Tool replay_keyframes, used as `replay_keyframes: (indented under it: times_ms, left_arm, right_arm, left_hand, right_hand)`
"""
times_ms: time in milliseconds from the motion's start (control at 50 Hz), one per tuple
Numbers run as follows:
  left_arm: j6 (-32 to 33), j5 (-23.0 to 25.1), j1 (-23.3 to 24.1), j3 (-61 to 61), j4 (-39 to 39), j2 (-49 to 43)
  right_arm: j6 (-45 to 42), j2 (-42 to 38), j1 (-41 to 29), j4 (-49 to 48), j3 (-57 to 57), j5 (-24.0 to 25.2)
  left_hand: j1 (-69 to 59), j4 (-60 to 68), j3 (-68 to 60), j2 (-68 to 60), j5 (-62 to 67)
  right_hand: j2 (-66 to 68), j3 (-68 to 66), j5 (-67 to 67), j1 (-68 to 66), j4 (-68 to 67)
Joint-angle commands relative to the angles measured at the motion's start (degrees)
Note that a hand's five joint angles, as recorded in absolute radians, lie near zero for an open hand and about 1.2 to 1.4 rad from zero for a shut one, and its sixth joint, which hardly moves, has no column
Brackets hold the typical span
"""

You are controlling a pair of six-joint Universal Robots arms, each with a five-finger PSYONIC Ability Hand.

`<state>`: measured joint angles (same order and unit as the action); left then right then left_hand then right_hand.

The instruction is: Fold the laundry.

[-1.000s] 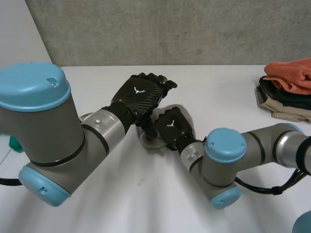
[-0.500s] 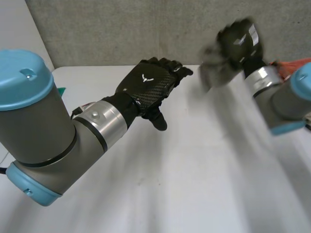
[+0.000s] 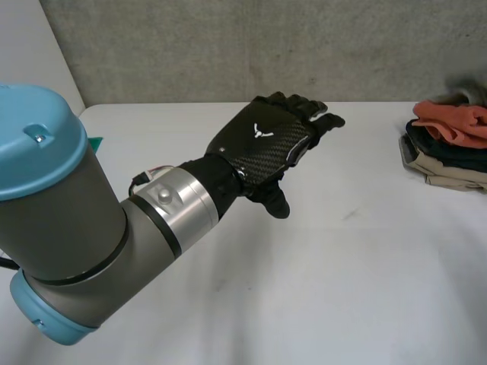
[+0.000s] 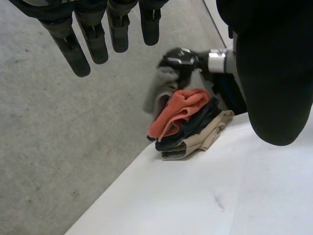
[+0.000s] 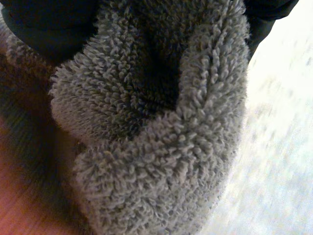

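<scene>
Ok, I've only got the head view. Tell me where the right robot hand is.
Observer: The left wrist view shows the right robot hand just above the pile of laundry.
Operator: Say what it's carrying.
Observer: A grey towel, bunched in its grip.
Operator: Place the towel against the pile.
Observer: It hangs down beside the orange cloth that tops the pile, on the wall side.

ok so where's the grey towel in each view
head view: grey towel, likely the blur just above the orange cloth
left wrist view: grey towel hanging from the right hand, over the pile
right wrist view: grey towel bunched in the right hand's grip
shared landmark: the orange cloth topping the pile
</scene>
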<state>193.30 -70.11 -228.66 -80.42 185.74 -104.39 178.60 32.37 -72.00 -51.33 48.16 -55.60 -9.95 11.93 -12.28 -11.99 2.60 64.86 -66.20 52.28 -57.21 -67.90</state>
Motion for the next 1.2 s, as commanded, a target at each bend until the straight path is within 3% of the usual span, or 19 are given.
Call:
replay_keyframes:
  times_ms: [20,160,200,240,300,420,500,580,620,680,780,880,900,940,960,980,1040,1100,1200]
  left_arm:
    - [0.06,-0.03,0.58,-0.7,0.06,-0.03]
    - [0.24,-0.2,0.67,-0.79,-0.03,-0.11]
    - [0.32,-0.2,0.67,-0.79,-0.03,-0.11]
    - [0.41,-0.2,0.76,-0.79,-0.11,-0.03]
    - [0.41,-0.29,0.76,-0.79,-0.11,0.06]
    - [0.32,-0.38,0.84,-0.62,-0.11,0.5]
    - [0.24,-0.55,0.85,-0.62,-0.11,0.76]
    - [0.15,-0.64,1.37,-0.62,-0.12,0.94]
    - [0.15,-0.73,1.64,-0.62,-0.2,1.11]
    - [0.15,-0.9,1.55,-0.53,-0.2,1.99]
    - [0.15,-1.43,0.93,0.26,-0.2,3.49]
    - [0.32,-7.57,-1.0,2.19,-0.11,4.81]
    - [0.41,-11.41,-2.57,3.07,-0.03,4.98]
    - [0.85,-14.77,-4.24,3.69,-0.03,5.07]
    - [1.37,-16.62,-5.38,3.95,0.06,4.98]
    - [3.47,-20.03,-8.27,4.48,0.06,4.81]
    - [10.48,-24.18,-15.03,4.48,0.15,4.2]
    - [17.09,-24.46,-19.27,4.39,0.24,2.53]
    - [31.77,-24.37,-29.02,4.13,2.17,-5.81]
  right_arm:
    - [-0.09,-5.9,3.36,-1.31,4.83,6.02]
    - [0.17,-4.95,3.45,-3.6,7.03,5.51]
    - [0.17,-2.32,3.45,-3.17,7.82,4.8]
    - [0.17,1.71,3.45,-1.25,10.09,3.4]
    - [0.26,6.2,3.54,3.32,12.56,1.73]
    - [-0.96,15.09,5.55,22.74,14.41,0.32]
    - [-9.38,17.55,7.49,35.22,14.77,-0.65]
    - [-22.65,21.5,10.47,46.56,15.03,-8.27]
    - [-30.57,23.18,12.06,51.14,14.51,-15.48]
    - [-39.95,24.93,13.2,52.12,12.84,-24.86]
    - [-43.07,27.13,13.03,45.55,10.11,-31.58]
    - [-37.63,34.76,9.7,33.86,15.1,-30.8]
    - [-35.01,38.0,7.6,30.53,18.08,-29.49]
    - [-31.83,41.71,4.87,26.82,21.96,-26.85]
    - [-28.43,45.38,1.64,23.15,26.85,-23.01]
    - [-27.26,46.98,0.3,21.9,28.81,-21.32]
    - [-22.78,52.69,-6.1,18.03,37.84,-13.69]
    - [-20.92,55.52,-12.43,17.22,44.79,-8.14]
    - [-22.85,55.35,-24.57,22.31,51.76,-5.57]
  left_hand:
    - [-0.43,-1.55,1.89,1.61,-2.22]
    - [-0.6,-1.38,1.72,1.44,-2.05]
    - [-0.6,-1.38,1.73,1.44,-2.05]
    - [-0.6,-1.38,1.73,1.44,-2.05]
    - [-0.6,-1.38,1.73,1.44,-2.05]
    - [-0.6,-1.38,1.73,1.44,-2.05]
    - [-0.26,-1.71,2.06,1.78,-2.39]
    - [-0.26,-1.72,2.06,1.78,-2.39]
    - [-0.26,-1.72,2.06,1.78,-2.39]
    - [-0.26,-1.72,2.06,1.78,-2.39]
    - [-0.6,-1.38,1.73,1.44,-2.06]
    - [-0.94,-1.04,1.39,1.11,-1.72]
    - [-1.1,-0.88,1.22,0.94,-1.55]
    - [-1.27,-0.71,1.05,0.77,-1.38]
    - [-1.27,-0.71,1.05,0.77,-1.38]
    - [-0.77,-1.21,1.55,1.27,-1.88]
    - [-0.77,-1.21,1.56,1.28,-1.89]
    - [-0.43,-1.55,1.89,1.61,-2.22]
    - [-0.43,-1.55,1.89,1.61,-2.22]
  right_hand:
    - [15.14,-13.8,17.72,-22.79,-12.1]
    - [15.14,-13.8,17.72,-22.79,-12.1]
    - [-14.24,15.58,-11.66,6.59,17.28]
    - [-54.86,56.2,-52.28,47.21,57.9]
    - [-54.86,56.2,-52.28,47.21,57.9]
    - [-54.86,56.2,-52.28,47.21,57.9]
    - [-54.86,56.2,-52.28,47.21,57.9]
    - [-54.86,56.2,-52.28,47.21,57.9]
    - [-54.86,56.2,-52.28,47.21,57.9]
    - [-54.86,56.2,-52.28,47.21,57.9]
    - [-54.86,56.2,-52.28,47.21,57.9]
    - [-54.86,56.2,-52.28,47.21,57.9]
    - [-54.86,56.2,-52.28,47.21,57.9]
    - [-54.86,56.2,-52.28,47.21,57.9]
    - [-54.86,56.2,-52.28,47.21,57.9]
    - [-54.86,56.2,-52.28,47.21,57.9]
    - [-54.86,56.2,-52.28,47.21,57.9]
    - [-54.86,56.2,-52.28,47.21,57.9]
    - [-54.86,56.2,-52.28,47.21,57.9]
